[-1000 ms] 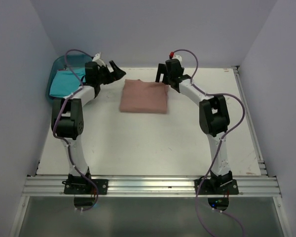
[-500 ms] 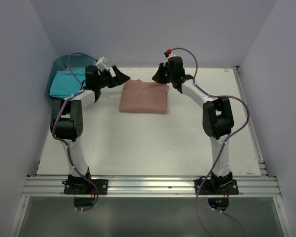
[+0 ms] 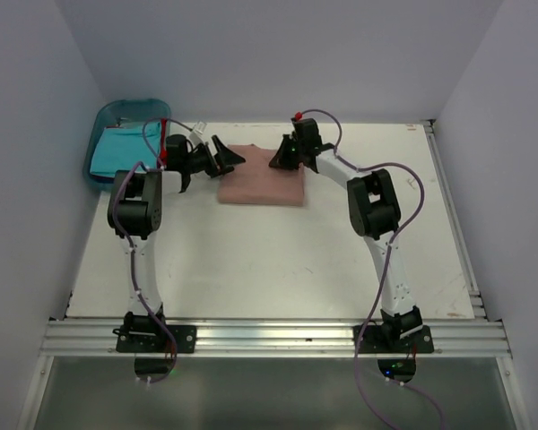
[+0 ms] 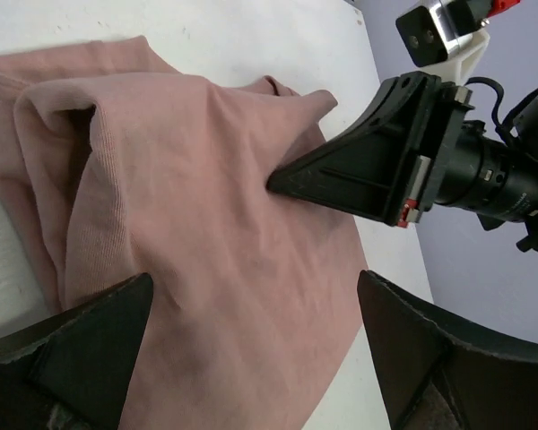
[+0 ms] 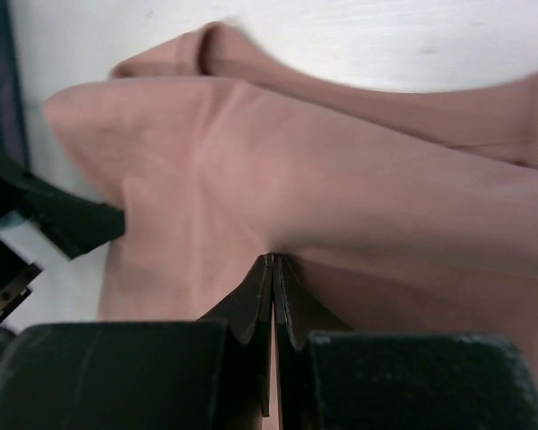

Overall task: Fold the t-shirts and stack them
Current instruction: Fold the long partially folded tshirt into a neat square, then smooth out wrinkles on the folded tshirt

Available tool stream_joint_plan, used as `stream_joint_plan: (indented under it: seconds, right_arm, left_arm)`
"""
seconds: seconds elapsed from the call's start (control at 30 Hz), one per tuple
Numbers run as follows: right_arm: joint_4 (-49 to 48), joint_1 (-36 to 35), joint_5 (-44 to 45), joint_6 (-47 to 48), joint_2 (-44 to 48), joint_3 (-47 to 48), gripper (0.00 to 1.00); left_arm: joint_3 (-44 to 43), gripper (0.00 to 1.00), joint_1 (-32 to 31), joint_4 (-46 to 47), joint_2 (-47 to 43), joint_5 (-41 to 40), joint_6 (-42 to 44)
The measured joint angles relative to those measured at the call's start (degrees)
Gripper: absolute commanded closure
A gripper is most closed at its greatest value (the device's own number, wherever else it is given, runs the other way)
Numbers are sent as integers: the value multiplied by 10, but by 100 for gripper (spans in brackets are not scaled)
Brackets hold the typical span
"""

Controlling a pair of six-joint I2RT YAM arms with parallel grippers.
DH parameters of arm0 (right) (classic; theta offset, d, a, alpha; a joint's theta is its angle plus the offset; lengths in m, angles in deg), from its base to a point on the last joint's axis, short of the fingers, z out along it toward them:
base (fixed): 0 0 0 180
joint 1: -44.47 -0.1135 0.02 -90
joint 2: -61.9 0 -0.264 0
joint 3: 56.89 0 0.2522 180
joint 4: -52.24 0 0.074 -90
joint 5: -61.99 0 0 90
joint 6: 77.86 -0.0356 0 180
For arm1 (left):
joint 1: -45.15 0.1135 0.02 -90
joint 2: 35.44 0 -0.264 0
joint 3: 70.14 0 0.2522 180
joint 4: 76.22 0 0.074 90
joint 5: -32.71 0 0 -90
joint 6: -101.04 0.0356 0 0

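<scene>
Only two show: one pink t-shirt (image 3: 262,179), one turquoise t-shirt (image 3: 117,154).

The folded t-shirt (image 3: 262,176) lies on the table (image 3: 269,260) toward its far edge, near the middle from side to side. My claws come at it from either side: my left gripper (image 3: 224,154) is at its far left corner with fingers spread wide above the cloth, and my right gripper (image 3: 281,157) is at its far edge, right of the middle, tips pressed together on a ridge of the cloth. The bin (image 3: 108,112) sits at the table's far left corner, left of my left gripper, with a second t-shirt (image 3: 112,152) lying inside it.
</scene>
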State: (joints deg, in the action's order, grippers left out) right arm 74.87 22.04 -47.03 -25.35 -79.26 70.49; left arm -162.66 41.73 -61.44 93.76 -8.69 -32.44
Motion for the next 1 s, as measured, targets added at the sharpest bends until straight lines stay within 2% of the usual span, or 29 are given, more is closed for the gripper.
stream_joint_plan:
  seconds: [0.2, 0.33, 0.53, 0.67, 0.83, 1.0]
  right_arm:
    - [45, -2, 122, 0, 2, -5, 100]
    - [66, -11, 180, 2, 10, -5, 100]
    - [71, -17, 222, 7, 34, -39, 100]
    - [60, -17, 236, 18, 73, -100, 100]
    - [46, -13, 245, 39, 126, -183, 100]
    - [33, -10, 239, 58, 140, -208, 100]
  left_arm:
    - [29, 0, -3, 53, 7, 19, -31]
    - [105, 0, -17, 125, -11, 18, -51]
    - [234, 0, -63, 174, -81, -3, -54]
    - [305, 0, -93, 173, -135, -22, -50]
    - [381, 0, -108, 118, -224, -43, -35]
    - [398, 0, -107, 120, -298, -53, -35]
